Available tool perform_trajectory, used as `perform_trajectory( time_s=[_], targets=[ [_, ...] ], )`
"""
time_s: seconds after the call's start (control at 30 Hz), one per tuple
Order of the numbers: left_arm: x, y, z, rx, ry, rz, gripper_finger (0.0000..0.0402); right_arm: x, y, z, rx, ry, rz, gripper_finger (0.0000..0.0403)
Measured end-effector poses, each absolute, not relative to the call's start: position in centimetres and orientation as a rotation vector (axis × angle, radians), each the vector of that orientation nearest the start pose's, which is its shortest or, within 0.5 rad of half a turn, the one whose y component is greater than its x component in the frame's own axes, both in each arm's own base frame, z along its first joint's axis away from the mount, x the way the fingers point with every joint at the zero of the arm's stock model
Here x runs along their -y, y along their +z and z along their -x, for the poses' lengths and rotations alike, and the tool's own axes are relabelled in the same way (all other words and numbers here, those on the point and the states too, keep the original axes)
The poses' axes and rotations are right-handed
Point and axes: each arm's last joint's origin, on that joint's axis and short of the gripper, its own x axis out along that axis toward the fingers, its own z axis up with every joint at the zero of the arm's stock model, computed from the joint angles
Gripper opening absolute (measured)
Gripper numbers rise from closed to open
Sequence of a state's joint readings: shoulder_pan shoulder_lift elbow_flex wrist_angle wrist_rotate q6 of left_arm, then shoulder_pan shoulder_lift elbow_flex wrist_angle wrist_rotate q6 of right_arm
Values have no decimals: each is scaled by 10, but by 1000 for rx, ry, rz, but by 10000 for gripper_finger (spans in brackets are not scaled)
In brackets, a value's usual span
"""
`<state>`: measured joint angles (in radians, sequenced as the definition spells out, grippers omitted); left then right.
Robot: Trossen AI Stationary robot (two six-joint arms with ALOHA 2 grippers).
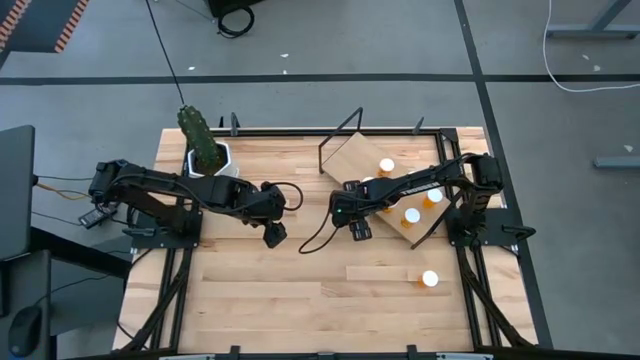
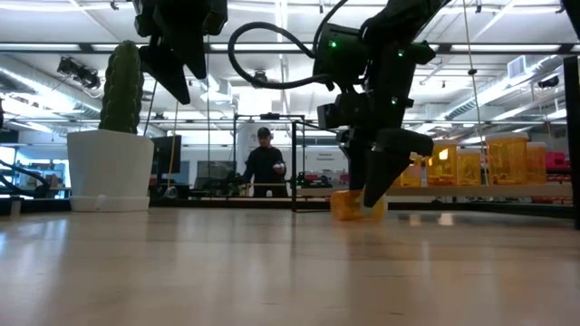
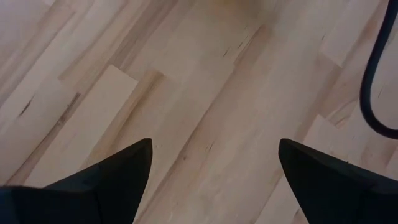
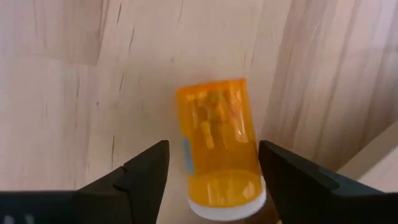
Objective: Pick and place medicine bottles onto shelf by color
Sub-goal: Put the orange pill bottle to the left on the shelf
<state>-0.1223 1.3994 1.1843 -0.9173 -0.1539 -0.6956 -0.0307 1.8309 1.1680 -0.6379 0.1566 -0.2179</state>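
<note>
The right gripper (image 4: 211, 180) has its jaws spread around an orange bottle (image 4: 219, 146) lying mid-frame on the table, cap toward the wrist, long axis running along the fingers. The left gripper (image 3: 211, 180), also spread, hangs over bare wood and is farther off.

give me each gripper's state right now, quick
left gripper: open, nothing between its fingers, above bare tabletop.
right gripper: open, fingers on either side of an orange bottle lying on the table, not gripped yet.
</note>
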Motion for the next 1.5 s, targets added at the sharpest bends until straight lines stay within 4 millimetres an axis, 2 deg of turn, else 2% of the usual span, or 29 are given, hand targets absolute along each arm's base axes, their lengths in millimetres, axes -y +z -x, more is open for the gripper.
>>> perform_trajectory(
  time_s=[0.13,0.4,0.47,0.63,0.77,0.87,1.13,1.5],
  targets=[
    [28,283,-267,-1053,412,464,355,15,172,-344,-1313,-48,228,241],
    [26,283,-268,-1036,417,429,355,15,215,-343,-1198,-78,203,211],
    [25,284,-269,-1025,421,427,355,15,219,-342,-1184,-65,213,209],
    [25,284,-270,-1010,424,432,355,13,208,-342,-1201,53,228,219],
    [26,284,-270,-1006,434,452,355,13,183,-339,-1269,93,237,250],
    [26,284,-270,-1004,439,462,355,19,175,-335,-1268,73,229,275],
    [28,284,-270,-1003,436,473,355,39,171,-334,-1248,9,176,293],
    [28,284,-270,-1006,431,477,355,38,168,-332,-1260,-22,124,291]
  ],
)
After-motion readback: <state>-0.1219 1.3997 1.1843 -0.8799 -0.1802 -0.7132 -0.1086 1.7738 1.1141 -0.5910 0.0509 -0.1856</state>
